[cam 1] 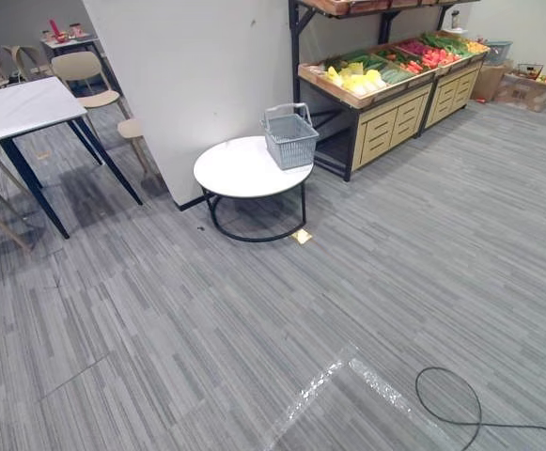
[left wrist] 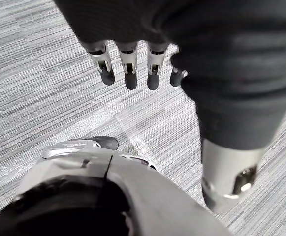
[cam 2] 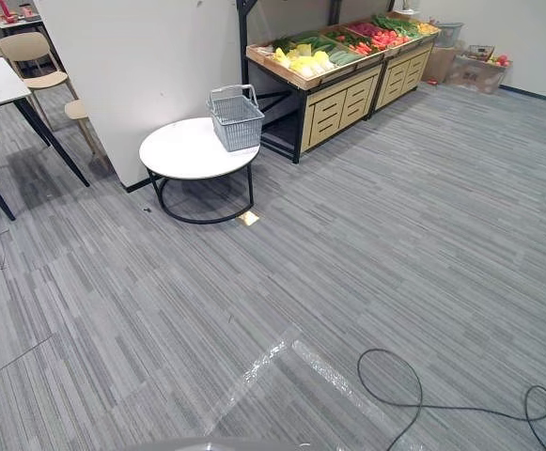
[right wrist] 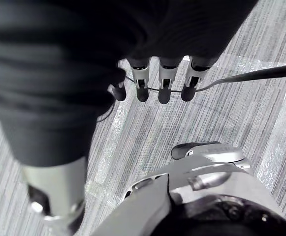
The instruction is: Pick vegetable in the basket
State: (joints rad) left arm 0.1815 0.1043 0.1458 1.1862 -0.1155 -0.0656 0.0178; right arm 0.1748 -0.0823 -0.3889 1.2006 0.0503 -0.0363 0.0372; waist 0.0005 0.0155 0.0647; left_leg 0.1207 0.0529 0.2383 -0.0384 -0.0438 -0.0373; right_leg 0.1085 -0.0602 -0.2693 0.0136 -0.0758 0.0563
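Note:
A grey plastic basket (cam 1: 289, 138) with its handle up stands on the far right edge of a round white table (cam 1: 235, 174), some way ahead across the floor. Behind it, a wooden stand (cam 1: 385, 117) holds yellow, green and red vegetables (cam 1: 366, 75) in slanted trays. My left hand (left wrist: 130, 73) hangs over the grey floor, its fingers straight and holding nothing. My right hand (right wrist: 164, 83) hangs the same way, open above the floor.
A white partition wall (cam 1: 197, 75) rises just behind the round table. A white-topped table with dark legs (cam 1: 19, 108) and beige chairs (cam 1: 85, 75) stand at the left. Boxes (cam 1: 526, 89) sit at the far right. A small yellow scrap (cam 1: 302, 237) lies by the round table's frame.

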